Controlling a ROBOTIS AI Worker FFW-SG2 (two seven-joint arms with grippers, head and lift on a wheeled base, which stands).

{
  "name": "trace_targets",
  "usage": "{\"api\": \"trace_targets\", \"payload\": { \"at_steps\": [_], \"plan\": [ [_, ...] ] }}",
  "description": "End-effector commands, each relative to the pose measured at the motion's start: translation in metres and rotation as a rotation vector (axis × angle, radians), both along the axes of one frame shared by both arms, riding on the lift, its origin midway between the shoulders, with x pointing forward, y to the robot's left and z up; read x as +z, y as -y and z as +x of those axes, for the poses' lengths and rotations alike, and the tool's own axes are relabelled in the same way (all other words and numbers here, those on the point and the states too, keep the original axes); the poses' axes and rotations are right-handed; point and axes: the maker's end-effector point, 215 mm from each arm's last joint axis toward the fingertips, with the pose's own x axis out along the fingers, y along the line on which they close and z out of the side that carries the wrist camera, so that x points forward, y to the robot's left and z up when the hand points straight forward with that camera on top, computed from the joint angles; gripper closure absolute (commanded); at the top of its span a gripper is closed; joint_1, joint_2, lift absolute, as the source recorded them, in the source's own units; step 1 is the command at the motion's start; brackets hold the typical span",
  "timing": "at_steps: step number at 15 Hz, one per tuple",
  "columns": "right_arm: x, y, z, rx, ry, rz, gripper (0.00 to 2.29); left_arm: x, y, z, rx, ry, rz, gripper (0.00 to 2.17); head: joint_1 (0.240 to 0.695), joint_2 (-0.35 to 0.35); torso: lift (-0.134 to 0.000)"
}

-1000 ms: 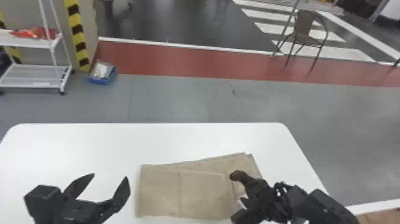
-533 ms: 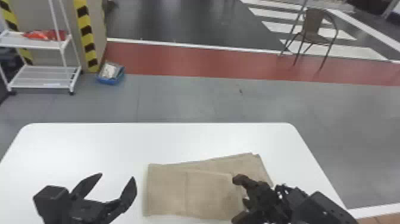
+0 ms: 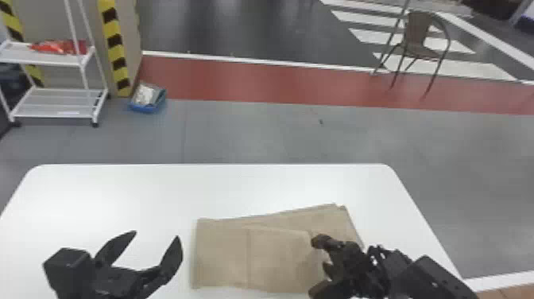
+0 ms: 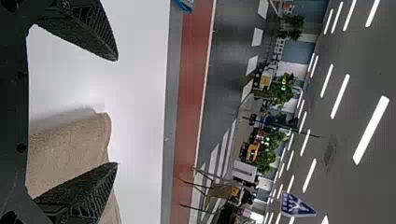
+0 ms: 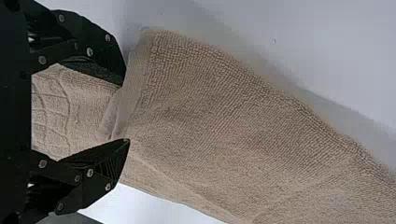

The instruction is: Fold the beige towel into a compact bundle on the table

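Towel: I find the beige towel (image 3: pixel 278 254) on the near part of the white table (image 3: pixel 119 191), right of the middle. It lies in folded layers, with a crease running from near to far across its upper layer. A layer on the far right sits askew and shows beyond the upper one.
Left gripper: I have the left gripper (image 3: pixel 156 235) at the near left, just beside the towel's left edge in the head view. Its jaws stand wide apart with nothing clamped. From its wrist, I see part of the towel behind one finger.
Right gripper: I have the right gripper (image 3: pixel 318 266) at the near right, at the right part of the towel. Its jaws are apart, and in the right wrist view a folded edge shows between the fingertips. Whether either finger touches the cloth, I cannot tell.
Floor beyond, left: I note a white cart (image 3: pixel 47 59) with a red packet (image 3: pixel 59 47) on its upper shelf. A blue tray (image 3: pixel 145 107) rests on the floor to its right, near a column (image 3: pixel 119 65) marked in yellow and black.
Floor beyond, right: I record one chair (image 3: pixel 422 51) at the far right.
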Motion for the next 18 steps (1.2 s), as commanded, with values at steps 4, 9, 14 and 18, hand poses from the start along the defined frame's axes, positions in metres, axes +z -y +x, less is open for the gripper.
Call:
{"api": "trace_targets", "payload": {
  "at_steps": [4, 9, 14, 18],
  "plan": [
    [0.004, -0.006, 0.002, 0.002, -0.006, 0.011, 0.67, 0.0, -0.001, 0.0, 0.0, 0.0, 0.001, 0.08, 0.695, -0.218, 0.0],
    [0.009, -0.009, 0.006, 0.0, 0.004, 0.024, 0.67, 0.0, -0.001, 0.002, -0.003, 0.001, 0.003, 0.08, 0.695, -0.207, 0.0],
    [0.011, -0.014, 0.006, 0.001, 0.0, 0.036, 0.67, -0.003, -0.002, 0.003, -0.002, -0.004, 0.005, 0.08, 0.695, -0.201, 0.0],
    [0.015, -0.019, 0.007, 0.0, 0.001, 0.048, 0.67, -0.005, -0.002, 0.004, -0.004, -0.006, 0.005, 0.08, 0.695, -0.195, 0.0]
  ]
}}
